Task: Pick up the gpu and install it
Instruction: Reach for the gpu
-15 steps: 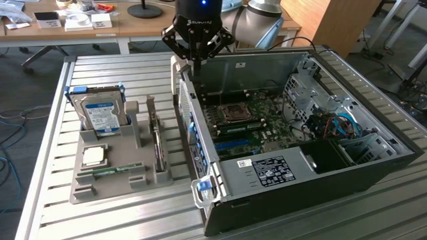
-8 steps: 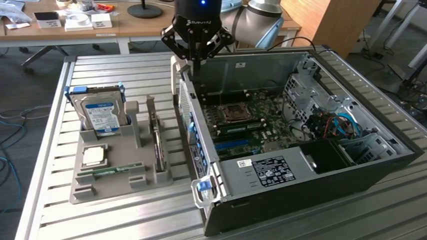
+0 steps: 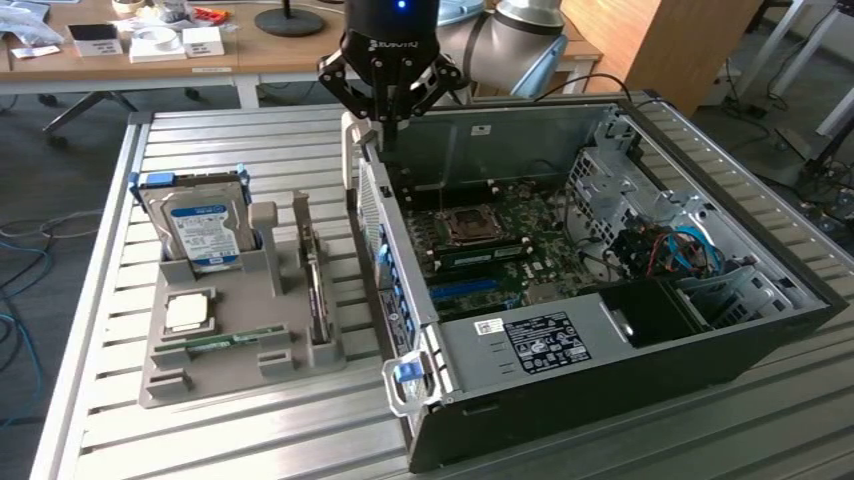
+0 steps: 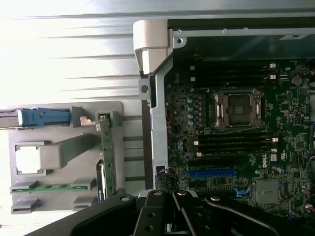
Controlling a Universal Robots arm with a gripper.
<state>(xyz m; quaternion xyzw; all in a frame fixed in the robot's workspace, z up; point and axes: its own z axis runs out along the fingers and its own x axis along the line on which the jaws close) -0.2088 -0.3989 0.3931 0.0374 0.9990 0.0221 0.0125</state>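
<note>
Claw: pressed together, fingers meeting at the tips. It hangs point-down over the far corner of the case, on the side facing the tray, and it's well apart from the gpu.
Gpu: parked in the tray, standing on its long edge in a slot along the tray side closest to the case. From the wrist view it's a thin green strip seen edge-on, just beside the case wall.
Tray: grey plastic holder lying flat on the table, toward the edge at the exterior view's left.
Drive: silver with a blue-white label and blue rails, upright at the tray's far end.
Cpu: flat in a square pocket about mid-tray.
Ram: narrow green stick lying in its slot near the tray's near end.
Case: black tower on its side with the panel off, taking up the table's half at the exterior view's right.
Board: green, flat inside the case, with the socket open in the middle and a blue slot nearer the claw in the wrist view.
Table: slatted metal top.
</note>
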